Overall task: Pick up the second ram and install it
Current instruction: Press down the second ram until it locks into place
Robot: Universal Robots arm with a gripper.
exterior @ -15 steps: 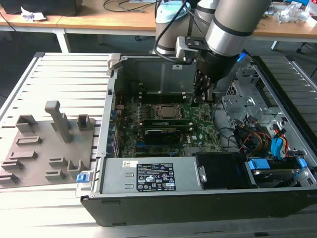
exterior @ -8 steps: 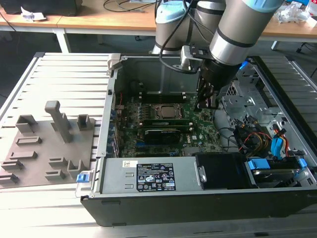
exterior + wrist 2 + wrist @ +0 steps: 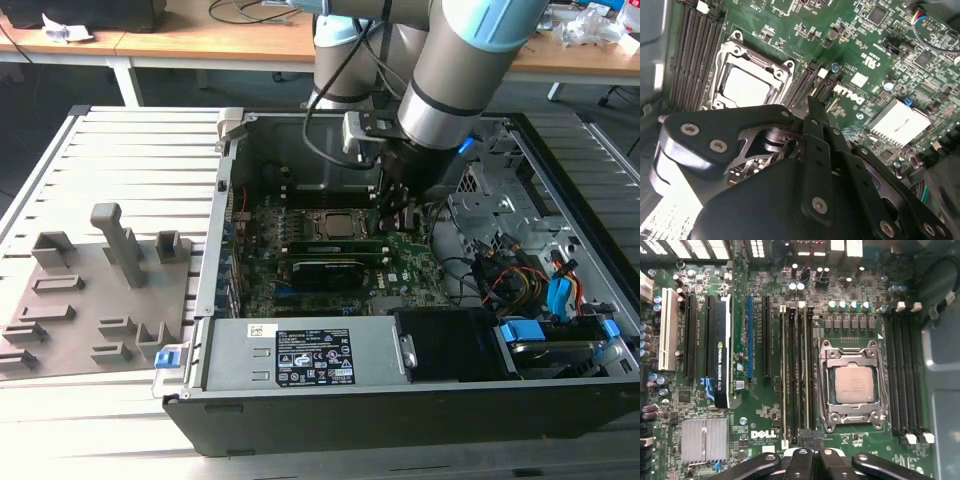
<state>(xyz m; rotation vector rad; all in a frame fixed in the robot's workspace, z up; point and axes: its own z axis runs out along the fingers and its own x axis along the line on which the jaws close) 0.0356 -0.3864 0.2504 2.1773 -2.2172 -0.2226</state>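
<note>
Your pincer (image 3: 811, 440) stood closed, its fingertips (image 3: 801, 456) drawn together with nothing visible between them. It hung low over the motherboard (image 3: 760, 420), at one end of the memory slots beside the CPU socket (image 3: 852, 385).

The second ram (image 3: 806, 370) looked to be the stick standing on edge in the slot just beside that socket, running straight out from the pincer's tips. I could not tell whether the tips touched its end, or whether it was fully seated. Another stick sat a slot or so further from the socket.

I judged the ram light and stiff but thin, easy to flex or crack if twisted. Its bare edges were the place to hold or press, near the ends, not the chips or the contact edge.

Beyond the slots lay the graphics card (image 3: 722, 350). In the exterior view the open computer case (image 3: 560, 180) lay on the slatted worktop (image 3: 120, 160), with a grey fixture (image 3: 100, 290) close beside it at the exterior view's left.
</note>
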